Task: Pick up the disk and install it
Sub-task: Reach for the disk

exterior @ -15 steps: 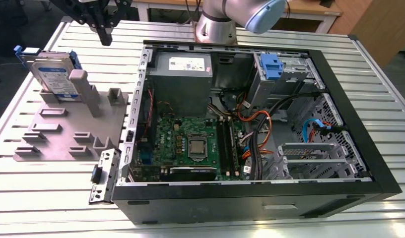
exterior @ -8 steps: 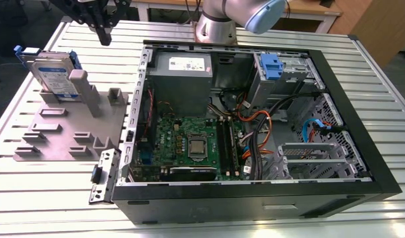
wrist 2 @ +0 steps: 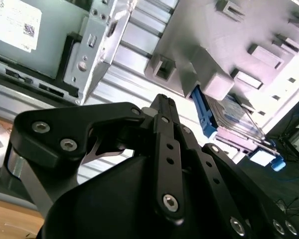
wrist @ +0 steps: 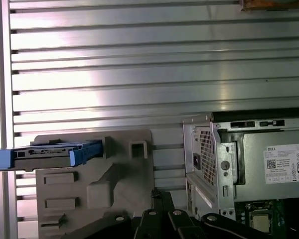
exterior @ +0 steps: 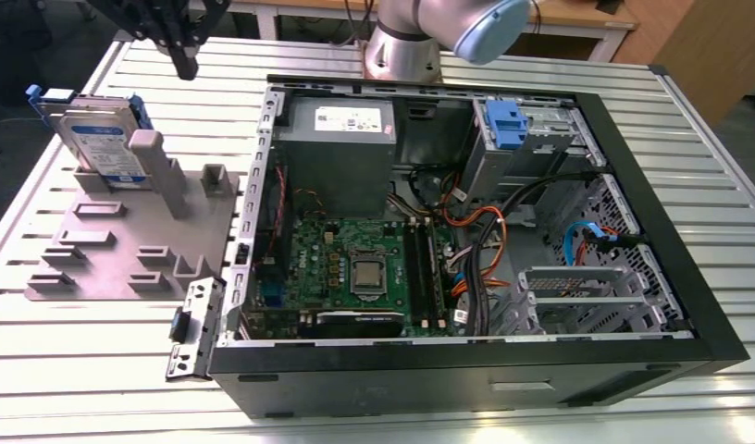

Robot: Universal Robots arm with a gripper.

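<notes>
- Black two-fingered pincer (exterior: 186, 69) hangs above the slatted aluminium desk (exterior: 106, 370), and its fingertips are pressed together to a point with nothing between them.
- In both wrist views the pincer (wrist 2: 162, 102) (wrist: 158, 195) shows the same: tips meeting, no load.
- Over to the disk (exterior: 100, 139), a flat silver-grey metal hard drive with a white label, a blue band and a blue plastic carrier frame. It stands upright on edge in a slot of the pale grey plastic fixture plate (exterior: 118, 240), at the exterior view's left.
- The pincer sits near the disk but apart from it, with no contact at all.
- The first wrist view catches the disk (wrist: 45, 155) edge-on, sticking out past the fixture plate (wrist: 89, 189), with the desk (wrist: 139, 59) running bare beyond it.
- The second wrist view has the disk (wrist 2: 239, 119) tucked against the fixture plate (wrist 2: 214, 40), blue frame showing.
- Beside the fixture, the open black computer case (exterior: 476, 365) lies on its side on the desk, green motherboard (exterior: 352, 259) exposed.
- Inside it, a larger grey metal box with a small white label (exterior: 338, 139) sits at the far end, and a bare blue plastic bracket (exterior: 506, 125) waits in the drive cage.
</notes>
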